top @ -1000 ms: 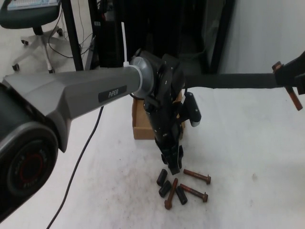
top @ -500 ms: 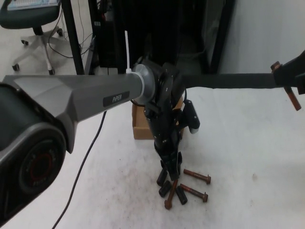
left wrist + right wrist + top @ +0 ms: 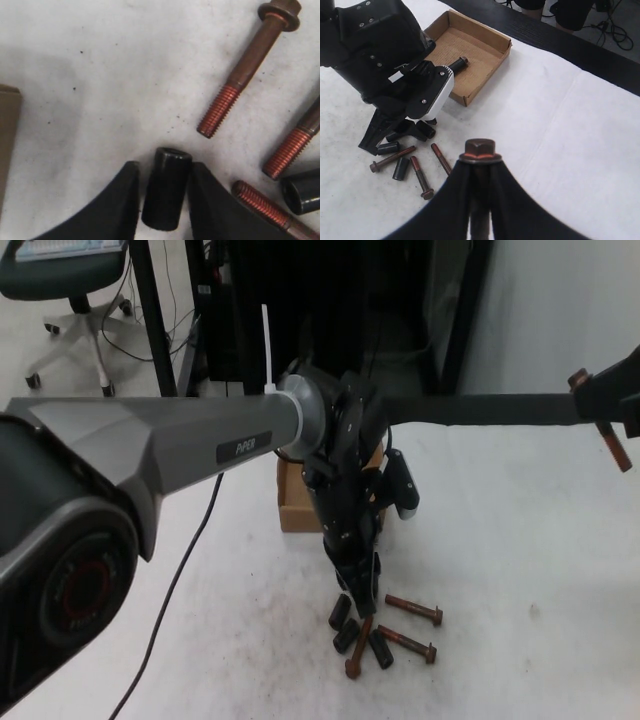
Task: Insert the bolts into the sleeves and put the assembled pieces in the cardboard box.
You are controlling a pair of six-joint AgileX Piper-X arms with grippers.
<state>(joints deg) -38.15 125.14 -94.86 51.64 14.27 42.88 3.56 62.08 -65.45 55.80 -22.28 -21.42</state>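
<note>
One second on, left gripper (image 3: 165, 200) had dropped over sleeve (image 3: 166, 187) lying beside loose bolts (image 3: 250, 70); jaws straddled it, slightly parted, not yet clamped. Right gripper (image 3: 480, 185), raised well apart, clenched bolt (image 3: 480, 148). Grasp looked imminent, insertion pending. Box (image 3: 487, 75) held one piece (image 3: 456, 64).

Rusty bolts (image 3: 413, 610) and black sleeves (image 3: 166, 187) loose on the bench (image 3: 520, 570), one assembled piece (image 3: 456, 64) inside the cardboard box (image 3: 475, 42).

Bright, even light floods the white bench (image 3: 520, 570). A soft grey shadow spreads beside the sleeve (image 3: 166, 187), so the lamps are probably overhead. The background room sits dim.
</note>
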